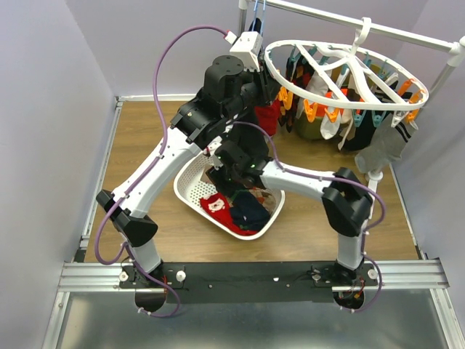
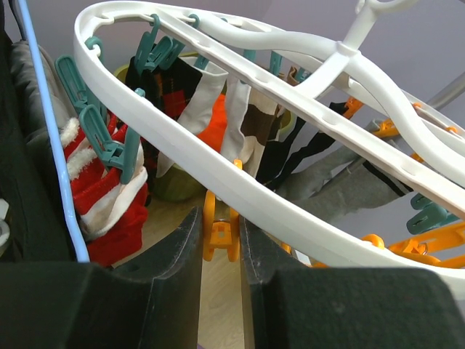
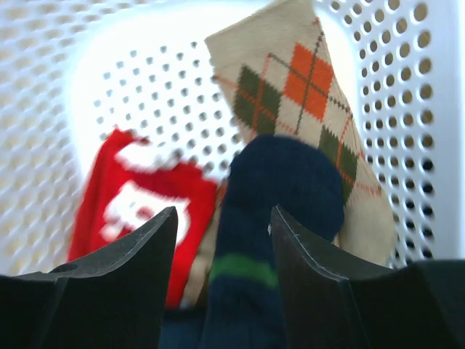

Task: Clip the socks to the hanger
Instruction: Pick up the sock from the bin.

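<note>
The white oval hanger (image 1: 349, 62) hangs at the back right with several socks clipped on it. My left gripper (image 1: 270, 96) is raised at its near-left rim (image 2: 218, 167), and its jaws are shut on the handles of an orange clip (image 2: 220, 233) under the ring. A red and white sock (image 2: 102, 196) hangs from a teal clip (image 2: 109, 142) to the left. My right gripper (image 1: 234, 185) is down in the basket. It is open (image 3: 224, 225), with a navy sock (image 3: 280, 189) lying between its fingers. An argyle sock (image 3: 305, 87) and a red sock (image 3: 138, 203) lie beside it.
The white perforated basket (image 1: 189, 196) sits mid-table with red (image 1: 216, 207) and navy socks (image 1: 251, 211) inside. A black garment (image 2: 22, 182) on a thin blue hanger (image 2: 51, 145) hangs left of the ring. A white rail (image 1: 407, 33) carries both. Purple walls close in on both sides.
</note>
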Controlling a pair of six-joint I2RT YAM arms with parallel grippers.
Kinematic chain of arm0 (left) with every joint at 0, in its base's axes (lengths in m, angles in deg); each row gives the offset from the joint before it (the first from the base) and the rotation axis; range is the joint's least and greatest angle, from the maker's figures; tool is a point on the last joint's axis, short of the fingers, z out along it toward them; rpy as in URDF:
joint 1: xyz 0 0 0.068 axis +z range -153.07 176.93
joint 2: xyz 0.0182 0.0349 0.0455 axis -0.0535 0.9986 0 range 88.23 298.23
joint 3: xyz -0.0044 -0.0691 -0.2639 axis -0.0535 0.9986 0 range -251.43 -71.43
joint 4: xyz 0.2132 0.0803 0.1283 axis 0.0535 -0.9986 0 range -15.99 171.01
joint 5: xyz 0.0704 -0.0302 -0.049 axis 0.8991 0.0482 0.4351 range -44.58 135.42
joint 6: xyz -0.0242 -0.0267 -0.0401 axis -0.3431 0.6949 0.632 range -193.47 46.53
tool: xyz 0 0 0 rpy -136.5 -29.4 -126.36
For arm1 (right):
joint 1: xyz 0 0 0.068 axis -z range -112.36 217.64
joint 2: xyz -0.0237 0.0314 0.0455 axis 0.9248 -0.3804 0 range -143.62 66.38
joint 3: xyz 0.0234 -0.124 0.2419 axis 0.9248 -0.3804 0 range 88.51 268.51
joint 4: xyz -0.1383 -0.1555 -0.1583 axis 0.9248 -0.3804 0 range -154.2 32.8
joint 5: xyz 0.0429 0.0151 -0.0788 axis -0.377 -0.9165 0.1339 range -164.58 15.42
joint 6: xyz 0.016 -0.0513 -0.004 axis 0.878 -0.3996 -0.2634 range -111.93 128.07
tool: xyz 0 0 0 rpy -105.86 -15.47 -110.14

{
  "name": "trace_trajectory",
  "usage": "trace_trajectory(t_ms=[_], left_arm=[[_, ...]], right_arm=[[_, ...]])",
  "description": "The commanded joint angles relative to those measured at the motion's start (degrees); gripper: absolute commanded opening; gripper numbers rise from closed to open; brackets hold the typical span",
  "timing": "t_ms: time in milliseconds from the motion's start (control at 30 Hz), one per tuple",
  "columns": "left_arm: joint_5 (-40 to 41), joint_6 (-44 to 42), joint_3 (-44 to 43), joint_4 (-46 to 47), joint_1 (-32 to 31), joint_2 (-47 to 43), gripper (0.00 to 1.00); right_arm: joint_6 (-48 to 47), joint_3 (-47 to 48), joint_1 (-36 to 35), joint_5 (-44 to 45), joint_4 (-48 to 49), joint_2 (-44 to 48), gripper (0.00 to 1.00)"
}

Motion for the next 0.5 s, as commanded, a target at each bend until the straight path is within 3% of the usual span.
trace_trajectory(t_ms=[0,267,333,467], left_arm=[[-1.5,0.0,-0.2,-2.7,-0.4,1.5,0.0],[-1.4,0.0,0.6,-2.8,-0.4,1.2,0.0],[-1.2,-0.1,0.8,-2.9,-0.4,1.1,0.0],[-1.1,-0.1,1.0,-2.8,-0.4,1.0,0.0]], right_arm=[[2.2,4.3,-0.1,7.0,4.2,-6.1,0.63],[3.9,6.8,-0.2,14.5,5.8,-12.3,0.6],[4.4,6.4,-0.2,16.0,5.8,-12.0,0.51],[4.7,4.1,-0.2,17.8,6.2,-9.6,0.14]])
